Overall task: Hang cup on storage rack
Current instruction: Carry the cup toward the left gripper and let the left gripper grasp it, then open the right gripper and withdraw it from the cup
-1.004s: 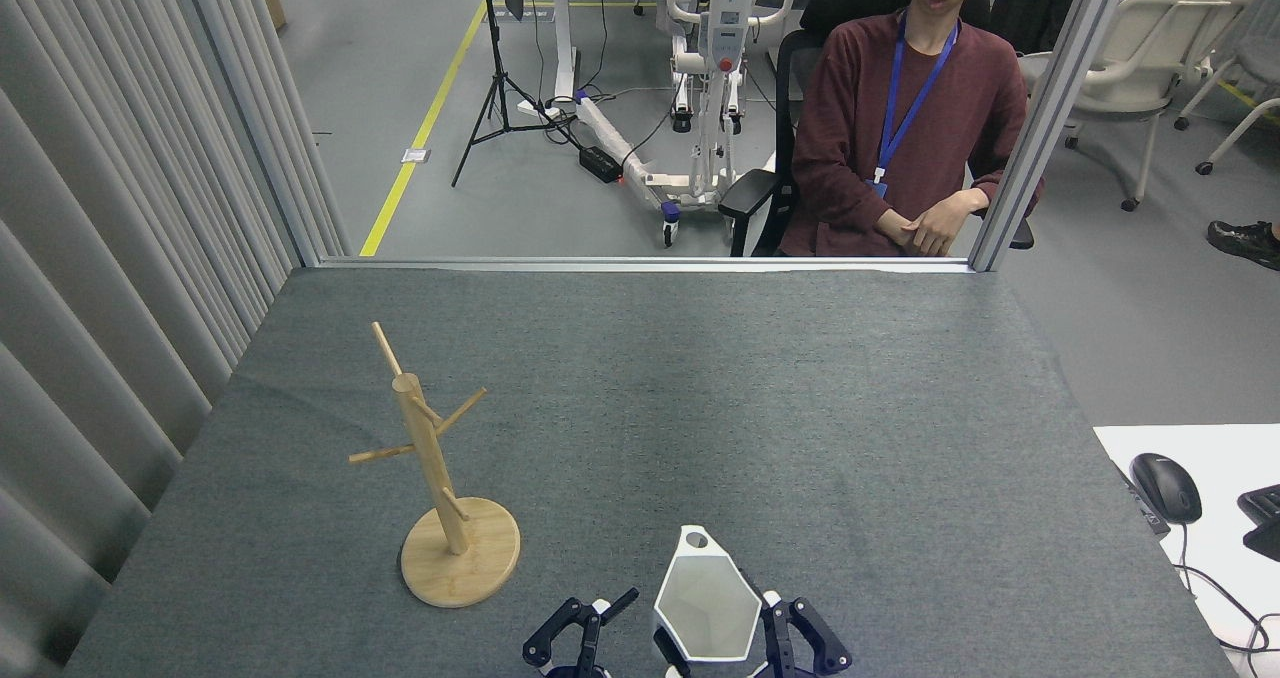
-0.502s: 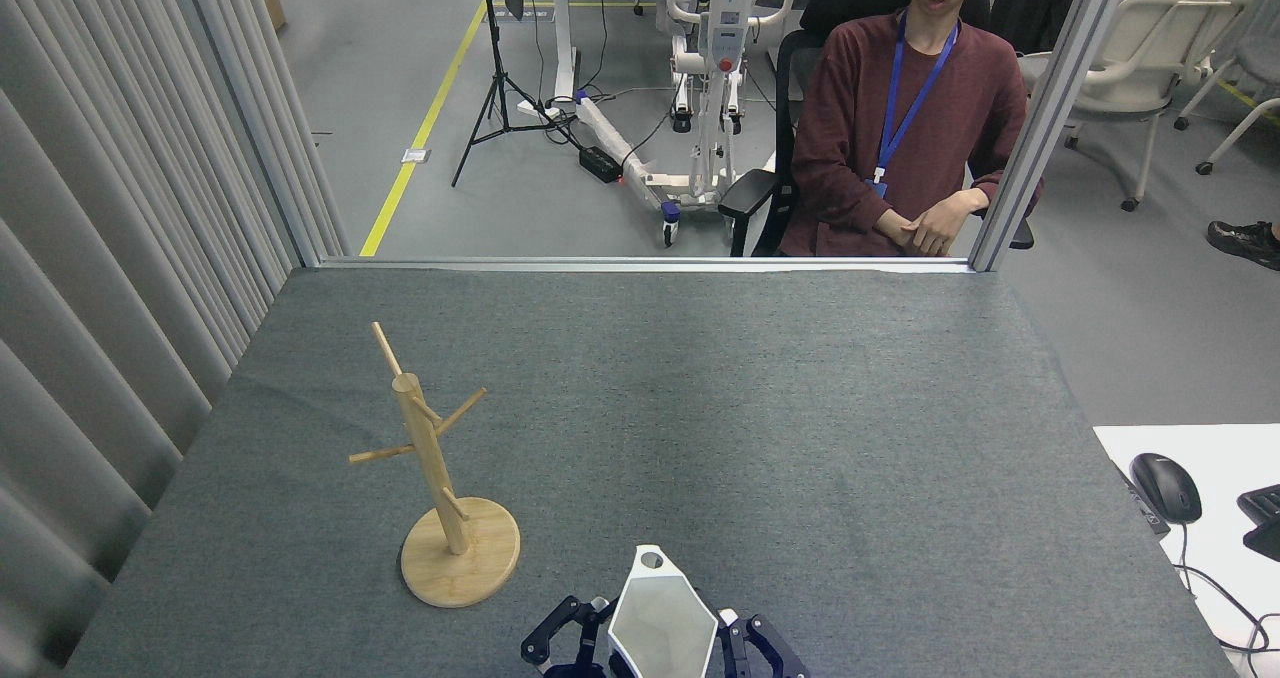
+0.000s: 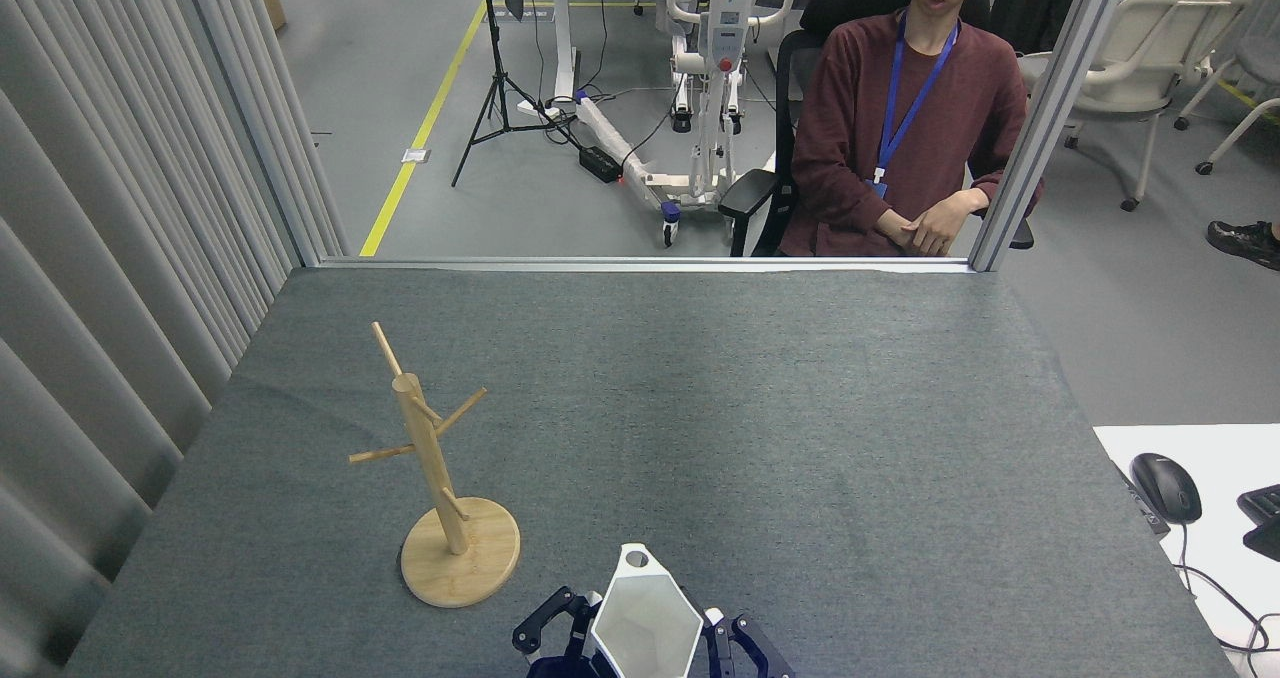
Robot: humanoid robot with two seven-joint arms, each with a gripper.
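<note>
Toward the front-left corner of the tabletop [image 3: 800,408] stands the storage rack [image 3: 428,463], upright on its round base, every peg bare. Just right of it, at the front edge, sits the left gripper [image 3: 550,630], dark fingers [image 3: 535,626] close against the cup's left side; cannot tell whether spread or closed, since the view's lower edge cuts them off. Next comes the cup [image 3: 645,620], mouth tipped up toward the head view, pierced tab handle [image 3: 636,559] pointing to the far edge, well short of any peg. Right of that, the right gripper [image 3: 735,643], fingers [image 3: 748,648] open beside the cup's right wall.

Looks like the handover from right gripper to left: cup in hand, hanging not yet done. Calls next for a lift up and left toward the rack, then a turn so the handle hole lines up with an angled peg, perhaps the one reaching right, before sliding on.

Compared with a second ago: cup and both grippers shifted left and nearer the front edge, closer to the rack's base. Rack unmoved.
</note>
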